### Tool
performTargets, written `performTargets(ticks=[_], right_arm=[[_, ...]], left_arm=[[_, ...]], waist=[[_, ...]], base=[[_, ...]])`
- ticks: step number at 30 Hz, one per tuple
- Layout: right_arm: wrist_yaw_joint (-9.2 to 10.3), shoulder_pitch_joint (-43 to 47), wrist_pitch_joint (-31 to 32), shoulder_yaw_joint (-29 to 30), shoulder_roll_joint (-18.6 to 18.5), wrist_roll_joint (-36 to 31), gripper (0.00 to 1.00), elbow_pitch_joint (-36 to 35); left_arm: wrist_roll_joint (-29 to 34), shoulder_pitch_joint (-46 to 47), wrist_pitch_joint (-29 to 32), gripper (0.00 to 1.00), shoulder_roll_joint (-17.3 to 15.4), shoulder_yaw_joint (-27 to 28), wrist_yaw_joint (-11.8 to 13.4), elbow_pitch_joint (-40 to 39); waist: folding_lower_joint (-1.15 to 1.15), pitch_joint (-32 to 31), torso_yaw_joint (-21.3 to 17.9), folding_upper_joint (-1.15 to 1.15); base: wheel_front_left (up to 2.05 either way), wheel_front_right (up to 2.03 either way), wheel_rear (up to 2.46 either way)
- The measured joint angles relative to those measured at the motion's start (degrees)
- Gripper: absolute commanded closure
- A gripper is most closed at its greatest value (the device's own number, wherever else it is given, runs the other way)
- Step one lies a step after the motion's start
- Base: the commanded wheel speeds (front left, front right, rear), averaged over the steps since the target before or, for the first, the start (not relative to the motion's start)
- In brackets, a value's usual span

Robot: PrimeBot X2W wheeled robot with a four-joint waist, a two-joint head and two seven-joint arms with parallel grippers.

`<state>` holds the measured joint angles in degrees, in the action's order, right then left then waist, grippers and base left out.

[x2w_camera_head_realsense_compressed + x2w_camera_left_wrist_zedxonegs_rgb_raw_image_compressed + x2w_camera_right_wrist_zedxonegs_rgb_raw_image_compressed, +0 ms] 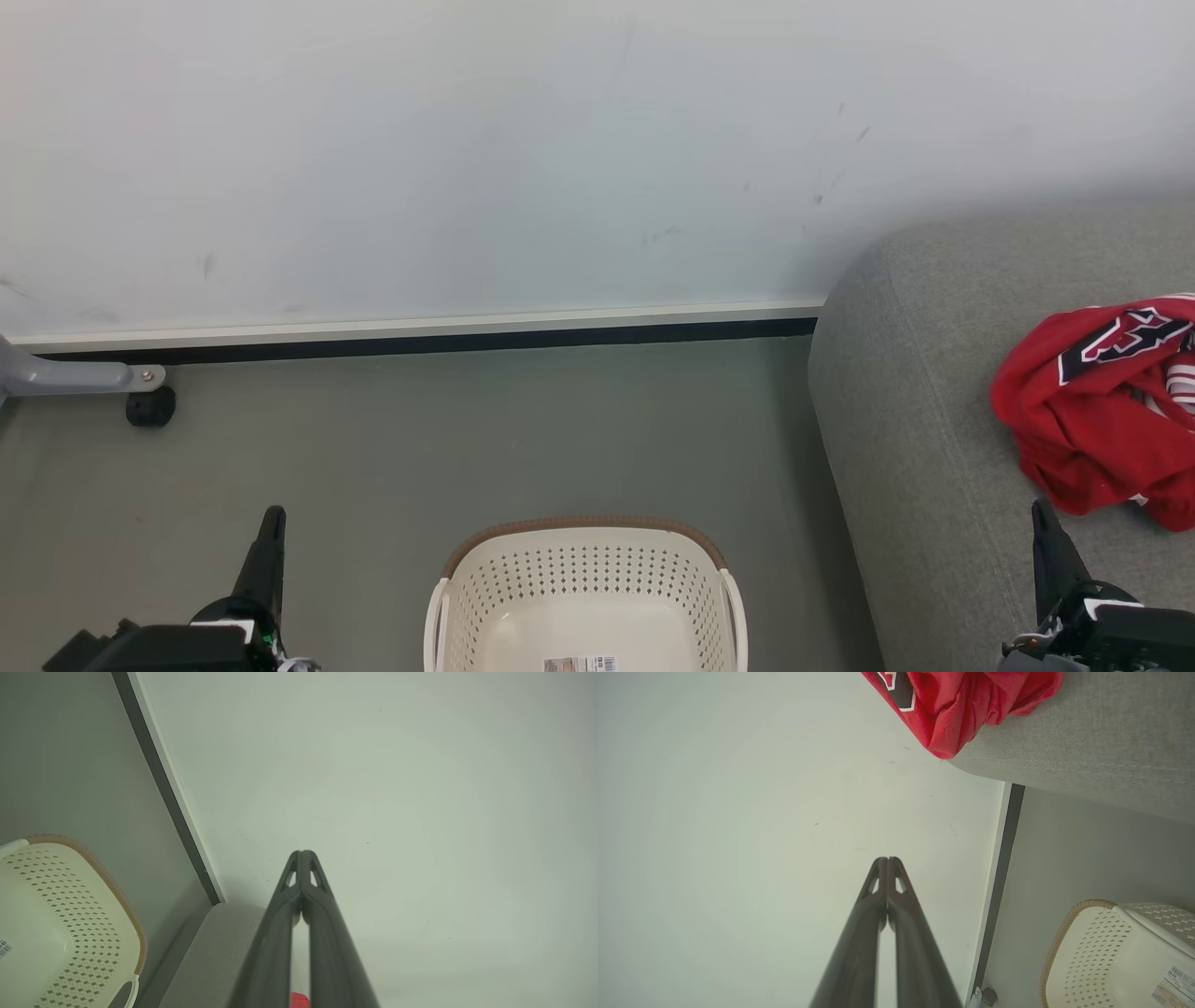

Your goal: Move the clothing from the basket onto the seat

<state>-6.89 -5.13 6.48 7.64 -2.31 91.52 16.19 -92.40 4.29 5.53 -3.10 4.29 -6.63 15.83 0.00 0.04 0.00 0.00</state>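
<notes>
Now the 2 arms sit raised, aimed at the wall [467, 140]. The left gripper [273, 515], beside the basket [579, 569] on the floor [467, 429], and the right gripper [1041, 511], over the seat [915, 373], are each clenched, tips touching. The clothing [1092, 420] lies bunched on the seat.

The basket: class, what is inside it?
The basket holds a barcode sticker on its bare bottom, nothing else in the visible part. Its near end lies past the picture's edge.

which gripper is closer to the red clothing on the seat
Right. The right gripper sits over the seat just below the clothing in the head view, shut and empty. The left gripper is over the floor, on the left side of the basket.
</notes>
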Motion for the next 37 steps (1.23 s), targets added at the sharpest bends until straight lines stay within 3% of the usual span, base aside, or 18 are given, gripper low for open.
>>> performTargets(ticks=[37], right_arm=[[0.0,0.0,0.0,0.0,0.0,0.0,1.0,0.0]], left_arm=[[0.0,0.0,0.0,1.0,0.0,0.0,0.0,0.1]], waist=[[0.01,0.0,0.0,0.0]], base=[[0.0,0.0,0.0]])
